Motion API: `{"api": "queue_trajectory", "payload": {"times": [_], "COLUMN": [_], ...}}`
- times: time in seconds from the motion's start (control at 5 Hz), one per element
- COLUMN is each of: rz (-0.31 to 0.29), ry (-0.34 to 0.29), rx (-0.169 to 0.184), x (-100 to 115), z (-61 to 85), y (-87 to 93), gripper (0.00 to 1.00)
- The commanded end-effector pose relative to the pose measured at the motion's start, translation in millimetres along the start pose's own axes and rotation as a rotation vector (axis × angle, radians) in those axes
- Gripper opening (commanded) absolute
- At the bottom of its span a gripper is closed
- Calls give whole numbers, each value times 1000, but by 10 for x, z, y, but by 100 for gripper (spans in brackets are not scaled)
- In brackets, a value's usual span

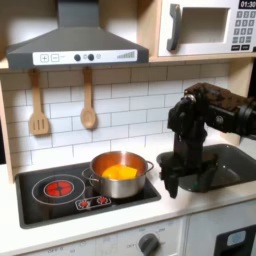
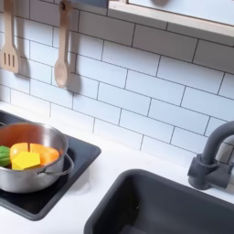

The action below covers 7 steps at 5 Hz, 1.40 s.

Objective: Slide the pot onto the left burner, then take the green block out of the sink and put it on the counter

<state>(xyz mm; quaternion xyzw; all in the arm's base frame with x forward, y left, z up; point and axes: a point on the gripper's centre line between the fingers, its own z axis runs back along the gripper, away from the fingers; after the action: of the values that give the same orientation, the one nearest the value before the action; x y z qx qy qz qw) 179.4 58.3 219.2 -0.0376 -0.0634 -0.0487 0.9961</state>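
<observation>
1. The small round steel pot (image 1: pixel 120 175) (image 2: pixel 30 157) looks like polished, shiny metal.
2. The black cooktop panel (image 1: pixel 45 200) (image 2: pixel 78 164) is smooth and glossy.
3. The dark grey basin of the sink (image 2: pixel 164 208) looks like matt plastic.
4. The two hanging utensils (image 1: pixel 88 105) (image 2: pixel 61 46) look wooden.
5. The white tile wall (image 2: pixel 146 91) is glossy.
</observation>
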Motion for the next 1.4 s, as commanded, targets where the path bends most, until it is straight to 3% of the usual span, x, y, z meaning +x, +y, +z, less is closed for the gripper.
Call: {"api": "queue_trajectory", "payload": {"times": [0.0, 0.2, 0.4, 0.6, 0.8, 1.2], "rz": [-58, -62, -54, -46, -12, -16], "ry": [-128, -202, -236, -291, -347, -457], "rx": [-23, -93, -96, -133, -197, -272], "x": [166, 260, 335, 479, 612, 808], "z": [62, 109, 141, 233, 293, 489], "y": [-46, -95, -98, -133, -130, -215], "gripper": [100, 100, 100, 100, 100, 100]}}
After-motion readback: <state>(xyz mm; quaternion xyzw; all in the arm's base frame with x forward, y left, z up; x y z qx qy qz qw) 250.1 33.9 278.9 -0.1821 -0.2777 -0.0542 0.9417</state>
